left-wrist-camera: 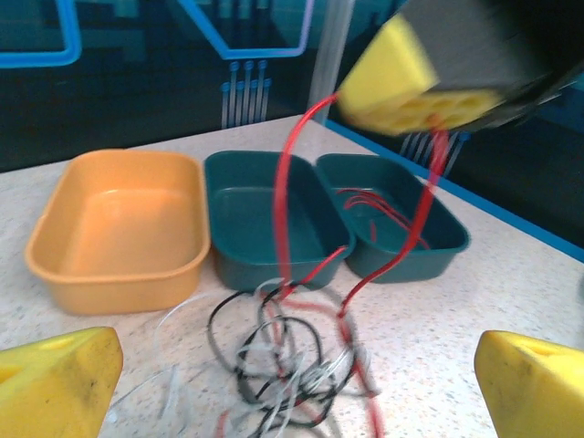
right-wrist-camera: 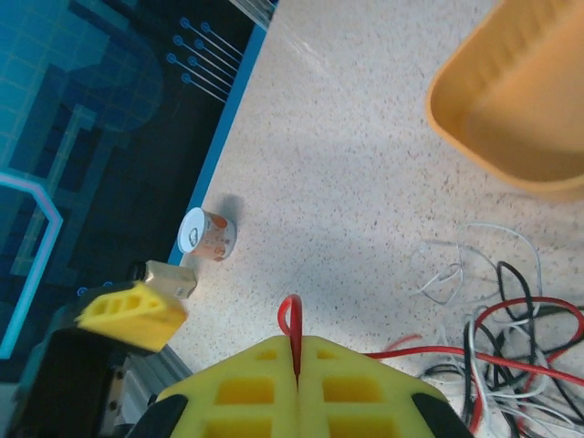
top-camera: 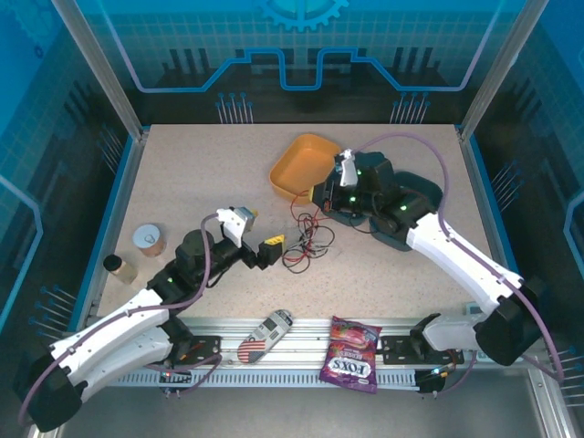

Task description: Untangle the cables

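Red, black and white cables (top-camera: 306, 242) lie tangled mid-tabletop, near the orange bin (top-camera: 301, 164). The right gripper (right-wrist-camera: 297, 351) has its jaws pinching the red cable (left-wrist-camera: 290, 182). The left gripper (top-camera: 270, 252) has its jaws spread wide, just left of the tangle.

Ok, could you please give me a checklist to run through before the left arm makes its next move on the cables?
1. Grip: right tool shut on the red cable: ok.
2. Free arm: left tool open: ok.
3. Aim: black cable and white cable lie ahead, between the left tool's fingers: ok.
4. Separation: red cable free of the tangle: not ok, it runs down into the black and white loops.
5. Crossings: which strand lies over which: cannot tell, blurred.
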You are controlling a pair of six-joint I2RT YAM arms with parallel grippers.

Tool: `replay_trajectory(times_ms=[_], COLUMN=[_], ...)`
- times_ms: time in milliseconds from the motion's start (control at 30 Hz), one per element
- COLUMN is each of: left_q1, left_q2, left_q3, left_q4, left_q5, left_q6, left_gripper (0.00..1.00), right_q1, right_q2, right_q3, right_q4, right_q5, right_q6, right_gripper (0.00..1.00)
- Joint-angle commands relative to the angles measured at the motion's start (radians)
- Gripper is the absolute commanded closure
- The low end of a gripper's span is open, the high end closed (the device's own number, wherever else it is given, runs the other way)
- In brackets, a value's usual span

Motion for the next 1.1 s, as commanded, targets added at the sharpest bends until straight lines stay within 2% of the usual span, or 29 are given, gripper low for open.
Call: replay_trajectory(times_ms=[0,233,467,600,800,933,1067], left_q1=[0.0,-0.001,-0.001,0.0,-0.001,-0.001,0.0], left_q2=[0.023,0.136,0.211,0.17,0.042,-0.025,0.022], left_q3=[-0.009,-0.004,0.006,-0.021,-0.076,-0.11,-0.079], left_q4=[-0.005,0.05,0.124,0.177,0.157,0.148,0.067], left_q5=[-0.109,-0.039,0.02,0.03,-0.11,-0.093,-0.086], left_q6=[-0.066,-0.127,-0.171,-0.184,-0.25,-0.232,-0.218], left_gripper=[0.01,0.01,0.01,0.01,0.01,0.01,0.01], right_q1=[-0.008,0.014,0.063,0.083,0.12,0.137,0.162], right_q2=[-0.047,-0.054,0.039,0.107,0.203,0.255,0.301], right_q3=[0.078,0.168,0.286,0.345,0.415,0.447,0.487], right_q4=[-0.106,-0.154,-0.187,-0.194,-0.198,-0.188,-0.162], right_q5=[0.042,0.04,0.035,0.026,0.026,0.006,-0.008], right_q6=[-0.088,-0.134,-0.175,-0.191,-0.203,-0.197,-0.188], right_gripper=[1.0,1.0,1.0,1.0,1.0,1.0,1.0])
